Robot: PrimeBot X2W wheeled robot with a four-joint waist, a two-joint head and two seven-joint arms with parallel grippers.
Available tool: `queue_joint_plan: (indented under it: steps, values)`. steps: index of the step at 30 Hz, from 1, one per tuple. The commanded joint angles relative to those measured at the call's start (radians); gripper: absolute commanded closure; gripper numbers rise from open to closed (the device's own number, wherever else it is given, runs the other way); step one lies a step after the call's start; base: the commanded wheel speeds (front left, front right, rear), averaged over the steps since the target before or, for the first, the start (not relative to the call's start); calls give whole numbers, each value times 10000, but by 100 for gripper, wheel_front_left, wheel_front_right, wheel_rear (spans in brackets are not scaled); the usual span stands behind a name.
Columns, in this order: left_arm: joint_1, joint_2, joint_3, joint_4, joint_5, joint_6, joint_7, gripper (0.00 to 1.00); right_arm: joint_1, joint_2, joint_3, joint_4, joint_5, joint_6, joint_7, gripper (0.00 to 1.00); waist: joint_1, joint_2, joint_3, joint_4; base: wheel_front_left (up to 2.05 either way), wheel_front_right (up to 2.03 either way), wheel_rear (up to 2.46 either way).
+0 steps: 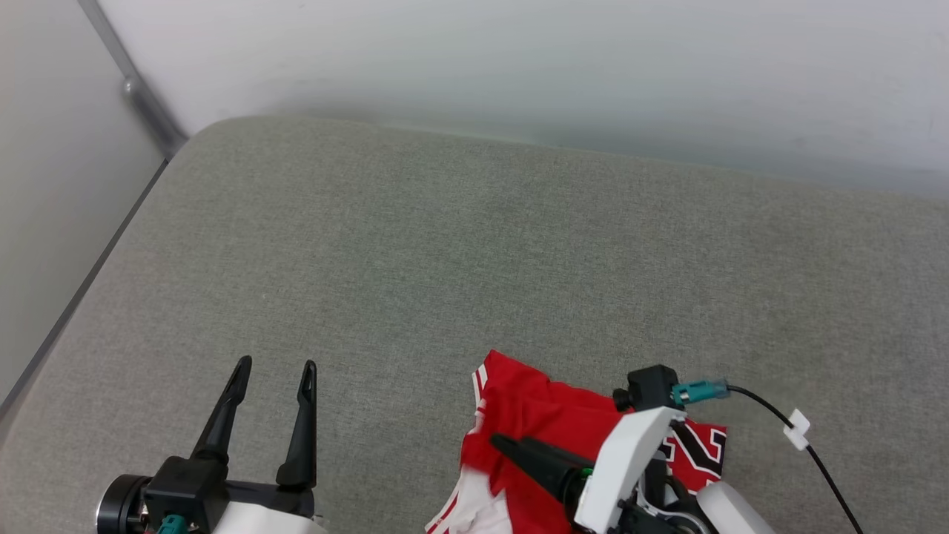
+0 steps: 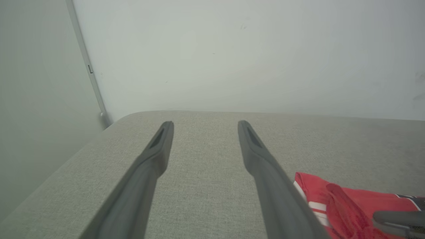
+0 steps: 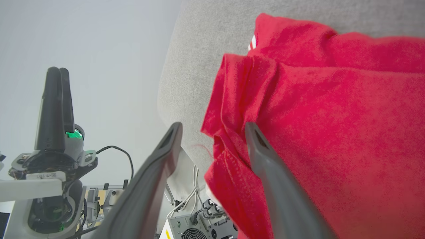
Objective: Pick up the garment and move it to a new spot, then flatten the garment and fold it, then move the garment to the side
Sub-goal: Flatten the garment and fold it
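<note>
The garment (image 1: 534, 415), bright red with white striped trim and a black-and-white mark, lies bunched at the near edge of the grey padded surface (image 1: 474, 259). My right gripper (image 1: 511, 445) reaches over it from the right, pointing left. In the right wrist view the garment (image 3: 332, 132) spreads across the right half. The right gripper (image 3: 213, 126) is open there, with a red fold edge between the fingers and one finger (image 3: 265, 159) above the cloth. My left gripper (image 1: 276, 367) stands open and empty over bare surface, left of the garment. The left wrist view shows that gripper (image 2: 205, 124) with the garment (image 2: 345, 205) at lower right.
A pale wall (image 1: 519, 67) backs the surface, and a dark gap (image 1: 89, 274) runs along its left edge. A black cable (image 1: 815, 452) with a teal plug trails from my right wrist. Grey equipment with a fan (image 3: 192, 229) sits below the surface's near edge.
</note>
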Motion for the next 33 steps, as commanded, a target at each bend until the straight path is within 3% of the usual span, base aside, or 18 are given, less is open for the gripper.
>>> queue_joint_plan:
  steps: [1,4,7,12,15,20,24,28,33]
  values:
    - [36,52,43,12,-25,-15,-25,0,-347,16,189,124,199,0,-154,0,0,-1,-25,-21,0,0,0]
    - [58,53,117,-86,40,-15,-25,0,-638,6,487,304,605,0,-301,0,0,-1,-92,-153,0,0,0]
    - [111,40,210,-179,90,-15,-25,0,-1069,0,372,668,304,0,-505,0,0,-1,-196,-393,0,0,0]
    - [160,42,194,-243,137,-15,-23,0,-1824,-11,-425,1067,-1780,0,-781,0,0,-1,-370,-933,0,0,0]
    - [128,32,142,-259,142,-15,-23,0,-2048,-513,-932,580,-3602,-2,-1009,0,0,-1,-435,-1251,0,0,0]
    - [83,31,66,-215,79,-15,-23,0,-1943,-2089,-976,-754,-6649,-2,-2012,0,0,-1,-509,-1731,0,0,0]
    - [91,68,-118,-152,104,-16,-25,0,-1413,-2673,-1720,-1379,-7595,-2,-2835,0,0,-1,-528,-1997,0,0,0]
    - [21,66,-188,-134,110,-16,-25,0,-676,-2912,-2599,-2051,-8196,-2,-3671,0,0,-1,-523,-2127,0,0,0]
    - [142,48,-212,-180,-6,-16,-23,0,607,-2396,-4037,-2937,-8570,-2,-4502,0,0,-1,-526,-2162,0,0,0]
